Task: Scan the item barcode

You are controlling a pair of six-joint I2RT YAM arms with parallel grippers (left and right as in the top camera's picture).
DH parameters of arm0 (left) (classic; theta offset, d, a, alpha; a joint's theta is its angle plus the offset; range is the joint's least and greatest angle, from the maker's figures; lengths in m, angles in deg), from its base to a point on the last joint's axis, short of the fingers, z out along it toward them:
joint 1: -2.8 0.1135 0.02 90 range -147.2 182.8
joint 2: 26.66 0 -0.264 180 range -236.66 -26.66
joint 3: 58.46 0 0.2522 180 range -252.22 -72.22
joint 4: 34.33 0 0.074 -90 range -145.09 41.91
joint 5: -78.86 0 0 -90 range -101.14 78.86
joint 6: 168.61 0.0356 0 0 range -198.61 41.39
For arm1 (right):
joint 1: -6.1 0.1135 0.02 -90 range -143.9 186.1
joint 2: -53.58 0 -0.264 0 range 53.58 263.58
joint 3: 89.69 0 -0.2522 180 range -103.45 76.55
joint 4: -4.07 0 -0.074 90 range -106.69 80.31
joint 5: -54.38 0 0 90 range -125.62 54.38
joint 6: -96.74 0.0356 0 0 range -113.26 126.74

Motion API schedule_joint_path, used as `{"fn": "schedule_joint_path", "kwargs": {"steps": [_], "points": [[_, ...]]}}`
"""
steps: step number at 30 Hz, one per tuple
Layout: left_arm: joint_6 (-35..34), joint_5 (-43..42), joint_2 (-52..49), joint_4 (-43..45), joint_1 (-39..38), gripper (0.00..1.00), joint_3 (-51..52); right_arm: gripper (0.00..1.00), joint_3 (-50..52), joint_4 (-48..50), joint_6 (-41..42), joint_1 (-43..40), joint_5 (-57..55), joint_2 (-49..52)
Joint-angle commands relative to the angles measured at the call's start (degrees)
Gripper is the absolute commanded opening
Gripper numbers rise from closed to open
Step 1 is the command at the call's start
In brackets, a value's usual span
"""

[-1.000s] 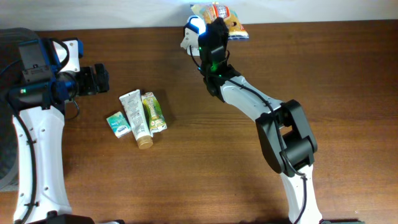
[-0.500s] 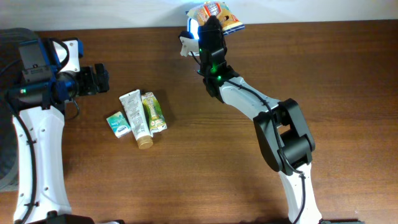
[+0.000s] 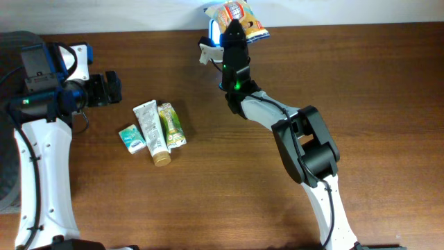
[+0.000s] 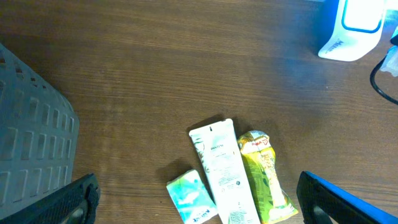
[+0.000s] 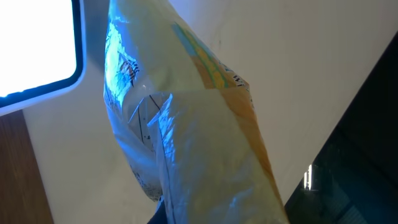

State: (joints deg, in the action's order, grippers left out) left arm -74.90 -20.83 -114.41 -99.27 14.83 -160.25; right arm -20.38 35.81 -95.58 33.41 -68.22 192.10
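**A:** Big things first. What is on the worktop (image 3: pixel 361 104)?

**B:** A grey basket (image 4: pixel 31 143) sits at the left hand's left side. That left hand (image 3: pixel 107 89) hangs with its jaws spread wide and nothing between them. The right hand (image 3: pixel 234 26) is out at the far edge, clamped fully shut on a yellow-and-orange snack packet (image 3: pixel 239 12).

**A:** Where is the packet relative to that hand?

**B:** It sticks out beyond the fingertips, clear of the wood. The scanner (image 3: pixel 210 43) stands just to the right hand's left, close beside it and glowing blue.

**A:** And the smaller things?

**B:** A white tube (image 3: pixel 151 130), a green pouch (image 3: pixel 172 125) and a small teal packet (image 3: pixel 131 137) lie side by side. They are near the left hand, ahead of its open fingers and well away from the right hand.

**A:** So how should the scan be done well?

**B:** This is my judgement. In the wrist view blue light falls on the packet's film, so it seems to be within the beam. I cannot see a barcode on any face shown, though. I would roll the wrist slowly so each face meets the lit window (image 5: pixel 37 43) flat and square, not edge-on.

**A:** Any risks?

**B:** The film is glossy and creased, so glare or a fold could break up the bars. A slight tilt and a short pause should help. The packet looks soft, so the grip should hold firm or the free end may flop away from the scanner.
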Motion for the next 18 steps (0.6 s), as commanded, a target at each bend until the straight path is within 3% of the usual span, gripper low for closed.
{"fn": "schedule_joint_path", "kwargs": {"steps": [1, 8, 14, 16, 18], "points": [[1.11, -0.61, 0.46, 0.07, 0.13, 0.99, -0.39, 0.04, -1.01, 0.83, 0.09, -0.37, -3.13, -0.11], [1.11, -0.61, 0.46, 0.07, 0.13, 0.99, -0.39, 0.04, -0.98, 2.75, 0.15, 0.98, -5.09, -0.55], [1.11, -0.61, 0.46, 0.07, 0.13, 0.99, -0.39, 0.04, -0.87, 2.25, 0.76, 4.9, -6.12, -6.64], [1.11, -0.59, 0.46, 0.07, 0.13, 0.99, -0.39, 0.04, -0.76, -9.25, 1.05, 5.35, -7.3, -11.78], [1.11, -0.61, 0.46, 0.07, 0.13, 0.99, -0.39, 0.04, -0.76, -25.97, 8.79, 5.35, -6.93, -19.56]]}}
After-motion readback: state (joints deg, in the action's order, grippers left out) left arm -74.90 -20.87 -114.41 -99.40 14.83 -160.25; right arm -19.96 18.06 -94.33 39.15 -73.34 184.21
